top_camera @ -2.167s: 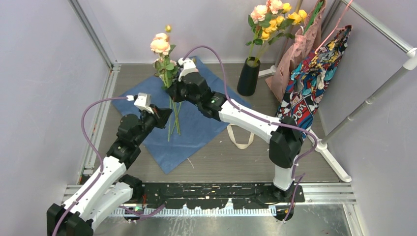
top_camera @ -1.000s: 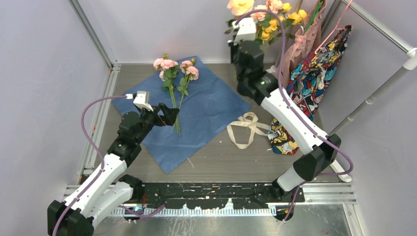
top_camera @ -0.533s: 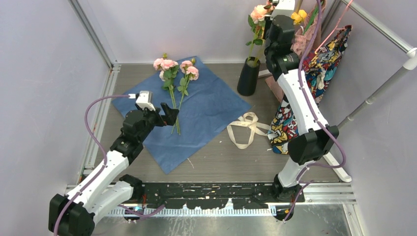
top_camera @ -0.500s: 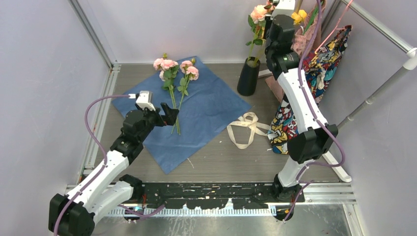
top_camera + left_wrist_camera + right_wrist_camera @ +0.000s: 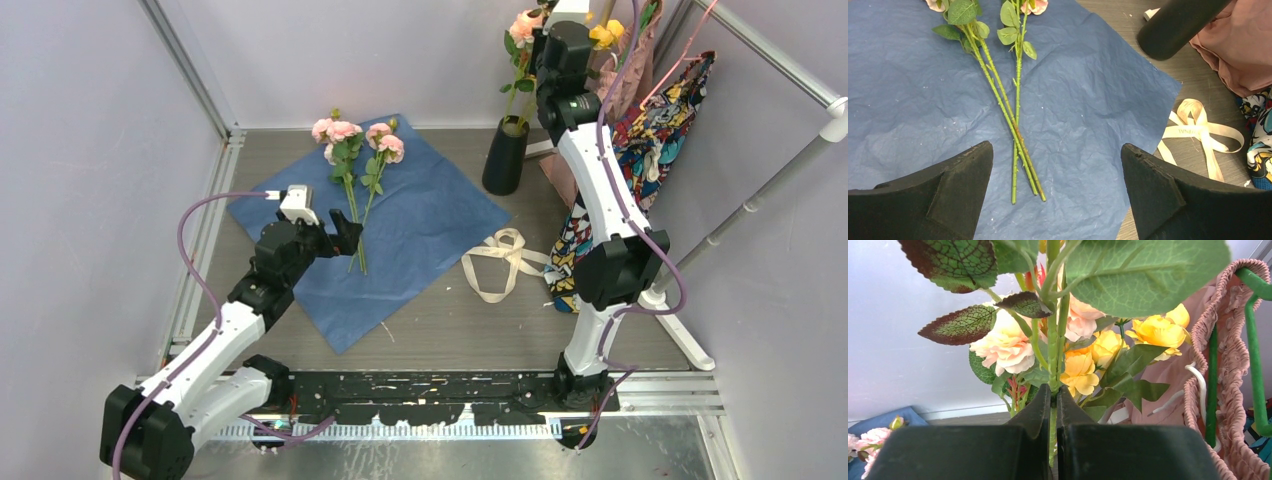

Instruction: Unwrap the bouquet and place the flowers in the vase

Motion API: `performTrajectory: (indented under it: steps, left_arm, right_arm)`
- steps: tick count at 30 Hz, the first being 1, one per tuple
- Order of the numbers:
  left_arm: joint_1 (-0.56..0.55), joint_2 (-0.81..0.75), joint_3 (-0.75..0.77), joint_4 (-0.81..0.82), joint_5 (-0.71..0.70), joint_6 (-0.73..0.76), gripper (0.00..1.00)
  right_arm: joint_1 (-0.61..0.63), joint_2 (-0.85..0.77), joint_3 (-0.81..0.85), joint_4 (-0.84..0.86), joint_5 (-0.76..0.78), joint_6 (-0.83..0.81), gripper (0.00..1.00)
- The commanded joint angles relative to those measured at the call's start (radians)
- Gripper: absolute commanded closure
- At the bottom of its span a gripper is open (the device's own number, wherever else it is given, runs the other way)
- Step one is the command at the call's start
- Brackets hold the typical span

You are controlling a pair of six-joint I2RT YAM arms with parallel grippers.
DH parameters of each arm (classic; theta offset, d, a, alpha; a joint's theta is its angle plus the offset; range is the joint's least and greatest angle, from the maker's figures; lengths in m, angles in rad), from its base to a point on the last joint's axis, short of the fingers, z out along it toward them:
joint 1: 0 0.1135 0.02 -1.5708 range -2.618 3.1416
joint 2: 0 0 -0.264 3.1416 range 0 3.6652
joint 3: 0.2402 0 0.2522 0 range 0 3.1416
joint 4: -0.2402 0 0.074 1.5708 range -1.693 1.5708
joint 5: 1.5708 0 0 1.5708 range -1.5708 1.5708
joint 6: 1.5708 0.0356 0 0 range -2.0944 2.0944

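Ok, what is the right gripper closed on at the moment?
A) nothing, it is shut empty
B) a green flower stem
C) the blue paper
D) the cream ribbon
B: in the right wrist view the right gripper has its fingers pressed together on a green stem, while the cream ribbon and the blue paper lie well away from it.
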Motion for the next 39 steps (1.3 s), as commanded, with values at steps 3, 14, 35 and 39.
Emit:
performTrajectory:
  steps: [3,14,35,39]
  left_arm:
    - [0.000,0.021,0.016,0.046,-0.017,0.021,0.02]
    - [0.001,0.028,0.008,0.062,-0.012,0.008,0.02]
    - [0.000,0.014,0.008,0.053,-0.009,0.006,0.03]
    - [0.001,0.020,0.009,0.053,-0.009,0.007,0.03]
  right_arm:
    - [-0.012,-0.028,0.008,0.046,-0.023,0.023,0.99]
    - [-0.012,-0.091,0.001,0.040,-0.046,0.031,0.99]
    - [-0.012,-0.118,-0.108,0.065,-0.078,0.066,0.99]
    - [-0.012,-0.107,-0.201,0.115,-0.083,0.091,0.99]
